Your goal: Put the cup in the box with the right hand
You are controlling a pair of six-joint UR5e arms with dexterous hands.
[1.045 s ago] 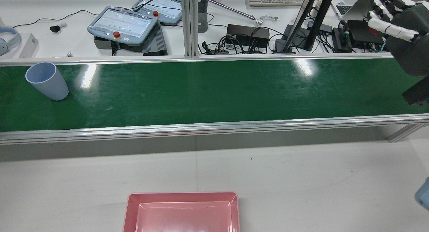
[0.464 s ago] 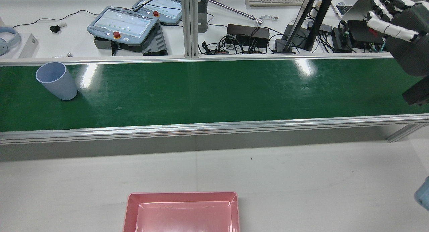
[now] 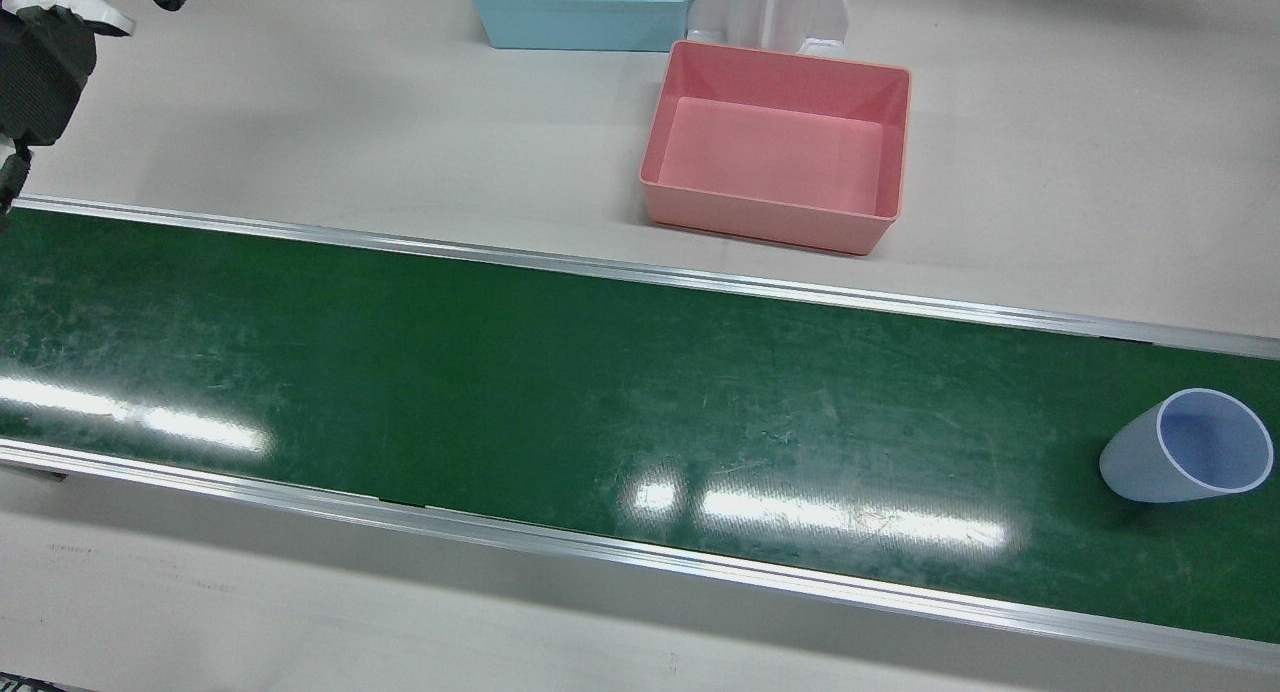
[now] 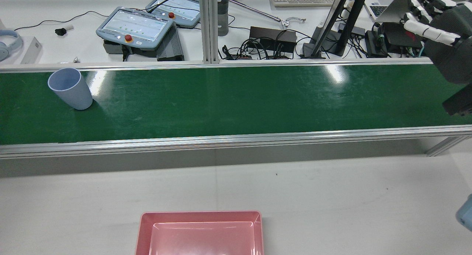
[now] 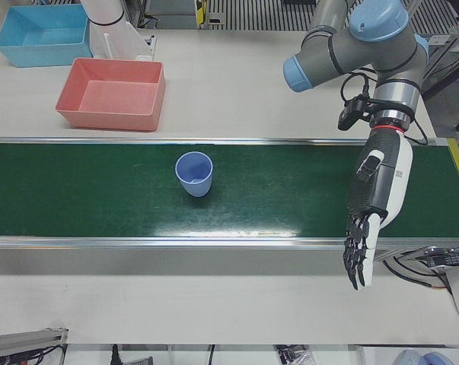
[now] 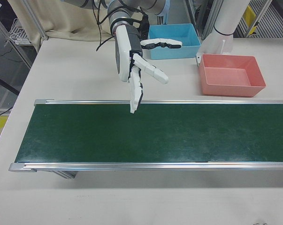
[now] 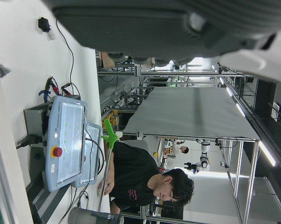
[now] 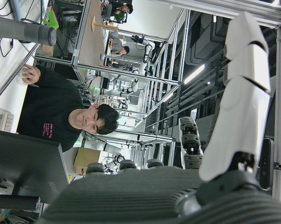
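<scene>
A pale blue cup stands upright on the green belt near its left end in the rear view; it also shows in the front view and the left-front view. The pink box sits empty on the white table on the robot's side of the belt, also seen in the front view. My right hand is open and empty, raised far from the cup at the belt's other end. My left hand is open and empty, fingers stretched out over the belt's operator-side edge, well apart from the cup.
A blue box stands by the pink one, next to a white arm pedestal. Aluminium rails edge the belt. Teach pendants, cables and a monitor stand lie on the operators' table beyond.
The cup has travelled along the belt toward the right of the rear view, staying upright. Neither hand has visibly moved.
</scene>
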